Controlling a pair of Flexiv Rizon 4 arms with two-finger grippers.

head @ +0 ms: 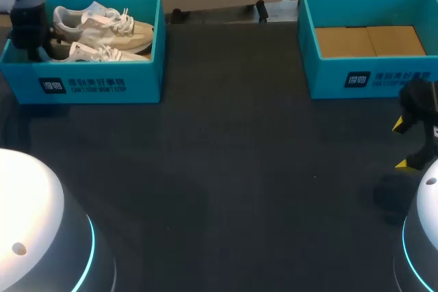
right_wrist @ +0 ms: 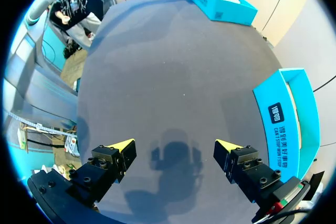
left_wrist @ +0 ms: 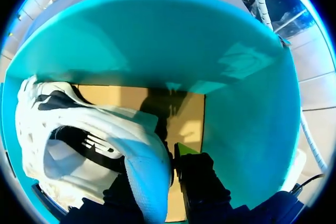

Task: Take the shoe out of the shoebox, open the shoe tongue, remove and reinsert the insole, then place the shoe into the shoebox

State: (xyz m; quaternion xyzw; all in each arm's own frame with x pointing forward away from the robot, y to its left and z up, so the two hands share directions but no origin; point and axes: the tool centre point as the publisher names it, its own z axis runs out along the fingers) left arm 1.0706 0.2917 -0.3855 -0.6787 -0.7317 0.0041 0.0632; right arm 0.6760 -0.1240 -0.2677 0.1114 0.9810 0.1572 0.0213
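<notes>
Our left gripper [head: 31, 37] down inside teal cardboard shoebox [head: 102, 84], at heel of white-and-beige mesh sneaker [left_wrist: 79, 145] lying in it; clamped on it. Our right gripper [right_wrist: 176, 148] spread wide above dark grey table [right_wrist: 168, 66].

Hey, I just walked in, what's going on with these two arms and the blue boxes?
The left gripper is down inside the left shoebox, at the heel of a white shoe; it has a hold. Both shoes lie in that box. The right gripper hangs open over the bare table near the right shoebox, which holds no shoe. The job is at its first step.
</notes>
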